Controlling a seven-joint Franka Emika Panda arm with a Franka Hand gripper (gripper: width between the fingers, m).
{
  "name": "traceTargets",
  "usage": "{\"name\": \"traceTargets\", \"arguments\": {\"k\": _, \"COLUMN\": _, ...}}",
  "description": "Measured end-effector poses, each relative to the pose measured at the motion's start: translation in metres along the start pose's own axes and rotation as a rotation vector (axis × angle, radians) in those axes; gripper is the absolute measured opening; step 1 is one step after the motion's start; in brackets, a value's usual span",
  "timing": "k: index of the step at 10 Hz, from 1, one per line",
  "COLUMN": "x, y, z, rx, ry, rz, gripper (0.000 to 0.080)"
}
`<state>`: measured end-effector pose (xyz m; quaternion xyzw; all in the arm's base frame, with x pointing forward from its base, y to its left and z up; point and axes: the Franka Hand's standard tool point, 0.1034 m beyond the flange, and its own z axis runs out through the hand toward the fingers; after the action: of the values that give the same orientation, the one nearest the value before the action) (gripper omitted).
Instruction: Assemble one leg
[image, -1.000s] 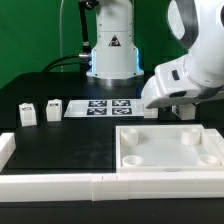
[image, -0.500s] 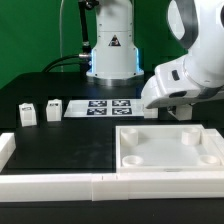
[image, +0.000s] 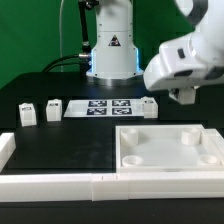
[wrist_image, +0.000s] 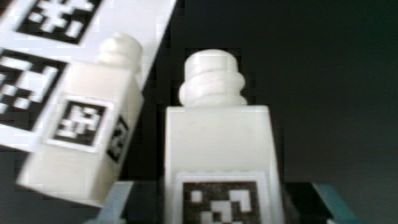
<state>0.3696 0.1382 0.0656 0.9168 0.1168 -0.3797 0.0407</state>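
Note:
My gripper (image: 183, 98) hangs above the table on the exterior view's right, behind the tray panel (image: 170, 165). In the wrist view it (wrist_image: 221, 205) is shut on a white leg (wrist_image: 221, 140) with a tag on its face, one finger (wrist_image: 135, 200) on each side. The held leg shows below the hand in the exterior view. A second leg (image: 150, 107) lies by the marker board's (image: 100, 108) right end and also shows in the wrist view (wrist_image: 86, 125). Two more legs (image: 27, 113) (image: 53, 109) lie left of the board.
The robot base (image: 110, 45) stands at the back middle. A long white rail (image: 60, 181) runs along the front edge, with a raised end (image: 5, 148) on the exterior view's left.
The arm has risen, uncovering the leg by the marker board's right end. The other parts have not moved.

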Motion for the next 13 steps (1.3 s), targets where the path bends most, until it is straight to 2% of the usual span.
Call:
{"name": "traceTargets", "arguments": {"k": 2, "x": -0.006, "y": 0.004, "z": -0.030, "rx": -0.002, "ry": 0.012, "rz": 0.007, "gripper": 0.0288}}
{"name": "traceTargets", "arguments": {"k": 3, "x": -0.001, "y": 0.003, "z": -0.028, "rx": 0.000, "ry": 0.059, "rz": 0.006, "gripper": 0.0288}}
{"name": "traceTargets", "arguments": {"k": 4, "x": -0.002, "y": 0.003, "z": -0.025, "rx": -0.001, "ry": 0.059, "rz": 0.006, "gripper": 0.0288}}
{"name": "traceTargets", "arguments": {"k": 5, "x": 0.007, "y": 0.002, "z": -0.030, "rx": 0.003, "ry": 0.149, "rz": 0.007, "gripper": 0.0288}}
{"name": "traceTargets", "arguments": {"k": 7, "x": 0.009, "y": 0.004, "z": -0.034, "rx": 0.002, "ry": 0.334, "rz": -0.001, "gripper": 0.0288}}
{"name": "traceTargets", "arguments": {"k": 9, "x": 0.005, "y": 0.019, "z": -0.057, "rx": 0.004, "ry": 0.450, "rz": 0.004, "gripper": 0.0288}}
{"name": "traceTargets", "arguments": {"k": 10, "x": 0.010, "y": 0.023, "z": -0.076, "rx": 0.008, "ry": 0.563, "rz": 0.015, "gripper": 0.0288}}
{"name": "traceTargets", "arguments": {"k": 11, "x": 0.009, "y": 0.025, "z": -0.084, "rx": 0.009, "ry": 0.645, "rz": 0.022, "gripper": 0.0288}}
{"name": "traceTargets", "arguments": {"k": 13, "x": 0.014, "y": 0.024, "z": -0.087, "rx": 0.014, "ry": 0.853, "rz": 0.017, "gripper": 0.0288}}
